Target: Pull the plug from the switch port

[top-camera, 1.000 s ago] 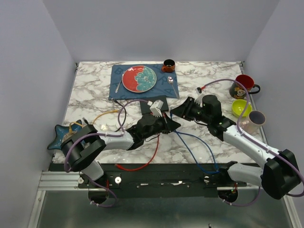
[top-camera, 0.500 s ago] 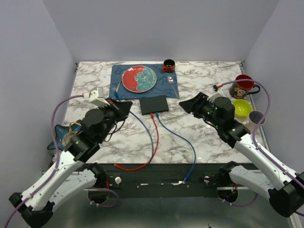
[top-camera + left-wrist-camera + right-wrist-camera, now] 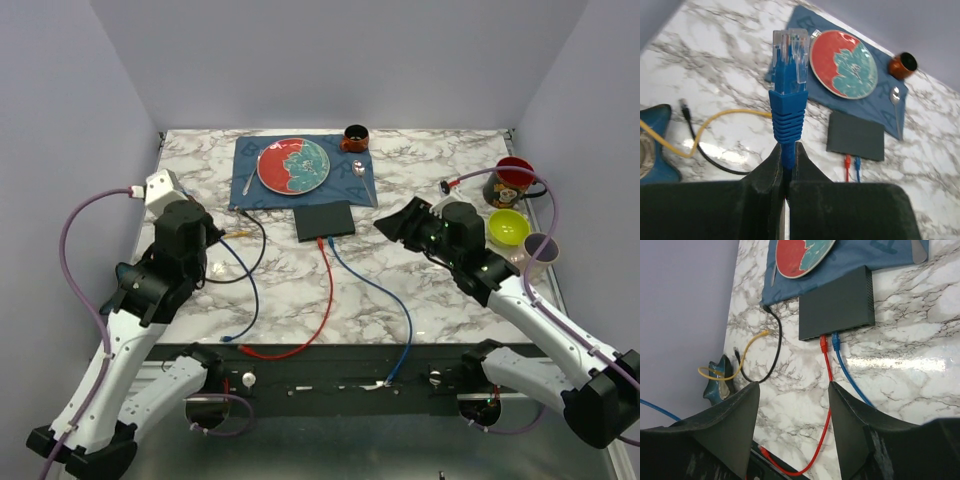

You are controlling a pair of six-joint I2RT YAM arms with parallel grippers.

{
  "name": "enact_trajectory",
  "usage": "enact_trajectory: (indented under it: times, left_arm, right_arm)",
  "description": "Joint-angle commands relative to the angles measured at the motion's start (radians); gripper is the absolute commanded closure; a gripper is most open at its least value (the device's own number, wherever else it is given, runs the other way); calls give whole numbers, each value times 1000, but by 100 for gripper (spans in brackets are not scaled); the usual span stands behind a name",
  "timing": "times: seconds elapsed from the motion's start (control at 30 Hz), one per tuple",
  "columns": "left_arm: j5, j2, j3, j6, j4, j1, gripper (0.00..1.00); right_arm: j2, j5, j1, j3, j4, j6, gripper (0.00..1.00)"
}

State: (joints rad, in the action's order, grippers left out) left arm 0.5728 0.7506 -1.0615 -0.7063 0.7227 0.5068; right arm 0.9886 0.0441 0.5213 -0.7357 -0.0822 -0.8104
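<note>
**While the left tool [image 3: 786, 148] grips a freed blue plug [image 3: 789, 85], two cables sit in the switch [image 3: 325, 219]**

At the left, its jaws are clamped shut on the base of that clear-tipped plug. The plug is held upright, well apart from the switch. Judging by this, one pull looks done. In the middle, the switch, a flat dark box, lies on the worktop [image 3: 420, 170] touching a blue placemat [image 3: 250, 186]. A red plug [image 3: 823, 343] and a second blue plug [image 3: 835, 341] sit in its near edge, possibly left to pull. At the right, the right tool [image 3: 792, 385] hangs wide open and empty, facing the switch. The surface is white and marbled, with mugs [image 3: 513, 182] at its right edge and plain pale walls [image 3: 350, 60] around.
</note>
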Motion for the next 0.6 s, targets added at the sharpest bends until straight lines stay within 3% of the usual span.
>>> enact_trajectory:
  times: [0.0,0.07,0.13,0.17,0.2,0.27,0.3,0.43,0.57]
  left_arm:
    - [23,120,-112,54,29,-199,100]
    - [-112,229,-124,48,18,-403,100]
    - [-253,341,-120,36,-8,-497,100]
    - [-260,383,-123,25,-14,-551,100]
    - [-281,423,-133,25,-19,-574,63]
    - [-317,519,-164,7,-6,-600,28]
    - [-329,536,-170,4,-9,-622,2]
    - [-333,495,-177,-4,-49,-628,1]
    - [-424,315,-54,-21,-210,-562,1]
  right_arm:
    - [10,26,-3,-1,-11,10,35]
    - [13,34,-3,-2,-13,11,35]
    - [15,39,-3,4,-11,13,36]
    - [12,39,-3,7,-13,14,36]
    - [12,43,-3,12,-11,17,36]
    - [15,51,-3,19,-13,23,36]
    - [18,56,-3,22,-11,28,36]
    - [30,54,-3,29,-11,62,36]
    - [87,62,-3,22,7,76,36]
